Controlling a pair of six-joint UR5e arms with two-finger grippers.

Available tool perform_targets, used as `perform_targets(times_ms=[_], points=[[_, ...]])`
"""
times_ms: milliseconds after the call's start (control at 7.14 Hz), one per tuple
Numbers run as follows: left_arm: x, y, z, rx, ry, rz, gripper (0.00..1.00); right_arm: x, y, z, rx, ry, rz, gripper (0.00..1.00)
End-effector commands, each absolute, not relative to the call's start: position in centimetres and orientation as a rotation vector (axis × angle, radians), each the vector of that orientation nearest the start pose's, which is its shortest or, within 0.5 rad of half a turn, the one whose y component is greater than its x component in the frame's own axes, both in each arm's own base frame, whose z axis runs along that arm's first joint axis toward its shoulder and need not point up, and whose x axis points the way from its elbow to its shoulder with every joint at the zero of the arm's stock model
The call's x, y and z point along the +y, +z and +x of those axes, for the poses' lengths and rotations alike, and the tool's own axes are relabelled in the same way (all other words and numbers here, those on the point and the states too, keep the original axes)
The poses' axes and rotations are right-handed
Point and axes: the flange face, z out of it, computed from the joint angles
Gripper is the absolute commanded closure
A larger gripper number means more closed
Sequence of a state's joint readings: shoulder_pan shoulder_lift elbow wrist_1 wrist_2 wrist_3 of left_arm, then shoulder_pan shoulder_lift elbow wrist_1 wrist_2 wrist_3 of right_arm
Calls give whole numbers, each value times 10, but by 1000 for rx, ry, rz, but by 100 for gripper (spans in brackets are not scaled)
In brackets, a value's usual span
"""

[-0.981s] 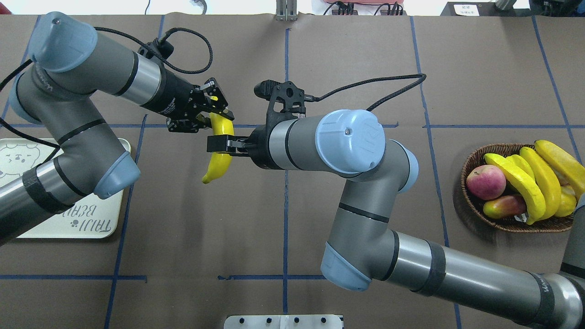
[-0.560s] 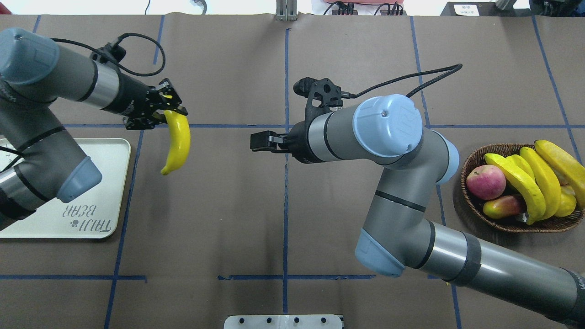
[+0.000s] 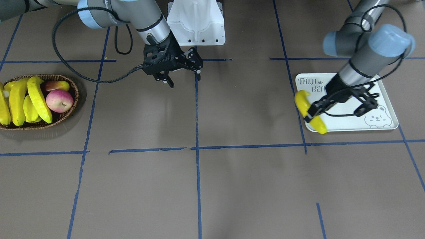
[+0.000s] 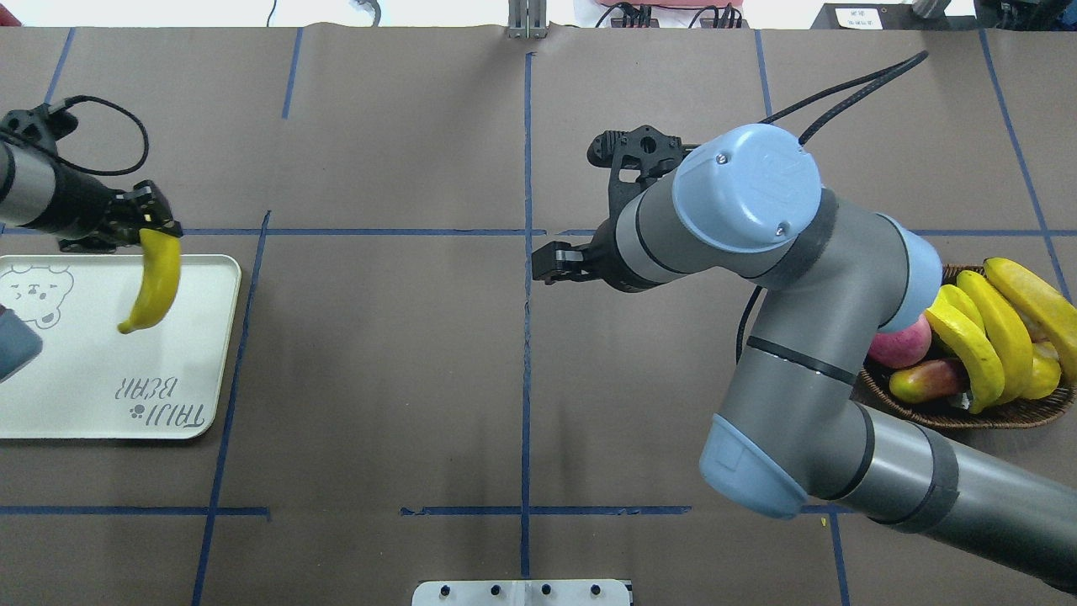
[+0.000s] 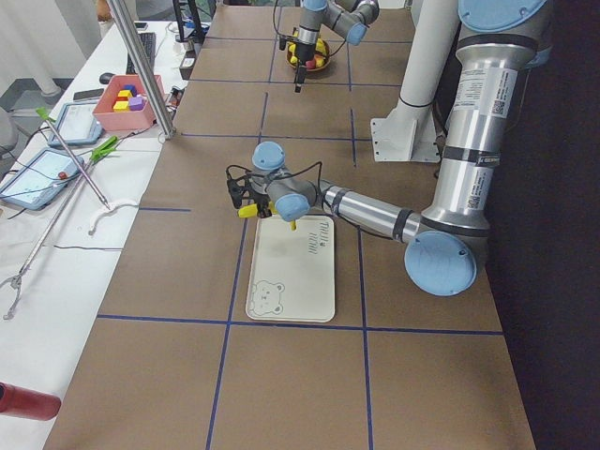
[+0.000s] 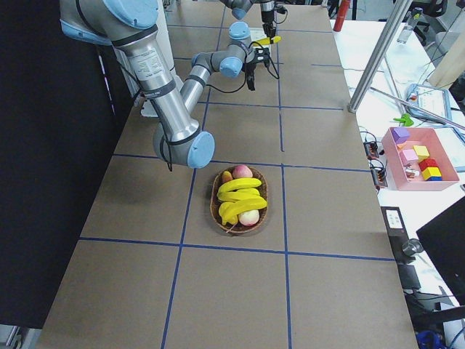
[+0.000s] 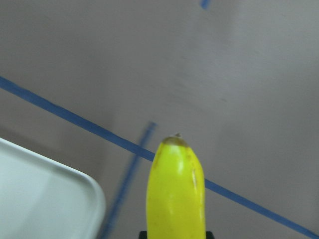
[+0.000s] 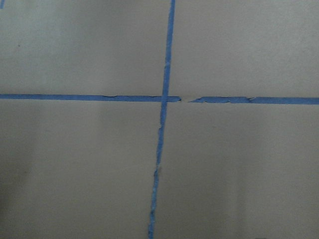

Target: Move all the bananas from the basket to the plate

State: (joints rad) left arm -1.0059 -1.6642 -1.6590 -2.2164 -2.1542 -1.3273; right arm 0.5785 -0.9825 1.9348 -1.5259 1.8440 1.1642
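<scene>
My left gripper (image 4: 145, 225) is shut on the top end of a yellow banana (image 4: 153, 282), which hangs over the white plate (image 4: 84, 379) near its right edge. From the front, that banana (image 3: 310, 111) overlaps the plate's (image 3: 348, 123) rim. The left wrist view shows the banana's tip (image 7: 174, 194) and a corner of the plate (image 7: 40, 199). My right gripper (image 3: 184, 79) hangs open and holds nothing near the table's centre line. Four bananas (image 4: 968, 337) lie in the wicker basket (image 4: 925, 412) at the far right.
A red apple (image 3: 59, 100) and a red-yellow fruit (image 4: 925, 379) share the basket; my right arm's elbow covers part of it from overhead. The white robot base (image 3: 196, 23) stands at the table's robot side. A pink box (image 6: 418, 156) of blocks sits on a side table.
My left arm has carried the banana leftward from the table's middle to above the plate. My right gripper has let go of it and drawn back to the right.
</scene>
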Motion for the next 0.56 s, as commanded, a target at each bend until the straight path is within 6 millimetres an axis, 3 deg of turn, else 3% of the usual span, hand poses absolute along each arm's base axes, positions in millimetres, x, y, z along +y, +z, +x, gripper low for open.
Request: perform_targets(times_ms=[0,280,420], points=[[-492,572,180,851,-449,10,100,-426,206,-404,-918,-44,238,1],[-494,629,164,777,-512,-53,100,-440,240,-363,-896,-93,225,1],[-489,656,161,745,-530,-86,100,-442,245,-354,-897,-91,215,1]])
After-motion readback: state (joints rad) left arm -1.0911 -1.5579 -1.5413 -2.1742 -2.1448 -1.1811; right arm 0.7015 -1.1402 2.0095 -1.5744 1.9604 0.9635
